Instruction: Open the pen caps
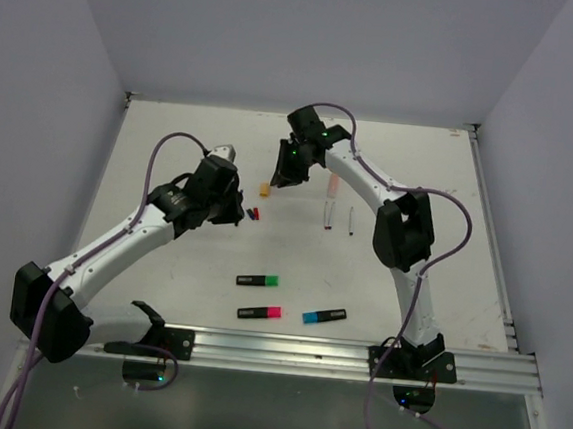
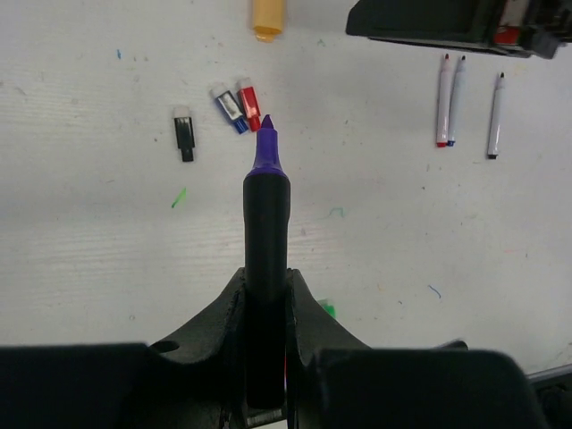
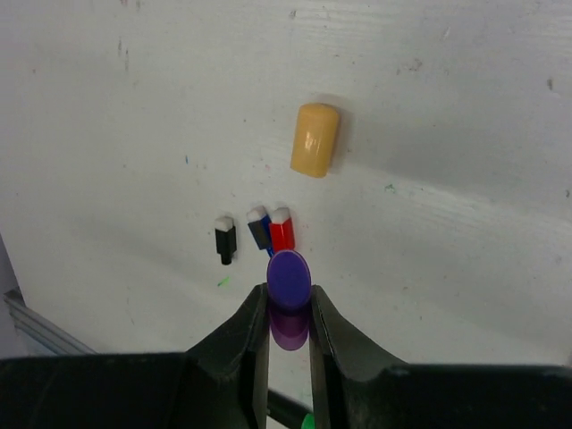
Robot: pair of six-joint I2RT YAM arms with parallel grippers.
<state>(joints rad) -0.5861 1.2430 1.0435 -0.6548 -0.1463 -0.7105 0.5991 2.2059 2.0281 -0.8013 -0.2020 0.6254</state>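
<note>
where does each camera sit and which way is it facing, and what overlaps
Top external: above and behind the bases, looking down on the table; both arms fully visible.
Left wrist: on the left arm, looking along its jaws, which clamp the purple highlighter.
Right wrist: on the right arm, looking down past its jaws, which pinch the purple cap.
Shared: both wrist views show the orange cap and the small red cap.

White table [image 1: 234, 125] between pale lavender walls [image 1: 312, 36].

The orange cap [image 3: 315, 140] looks glossy smooth plastic, the white table [image 3: 456, 295] matt and scuffed
</note>
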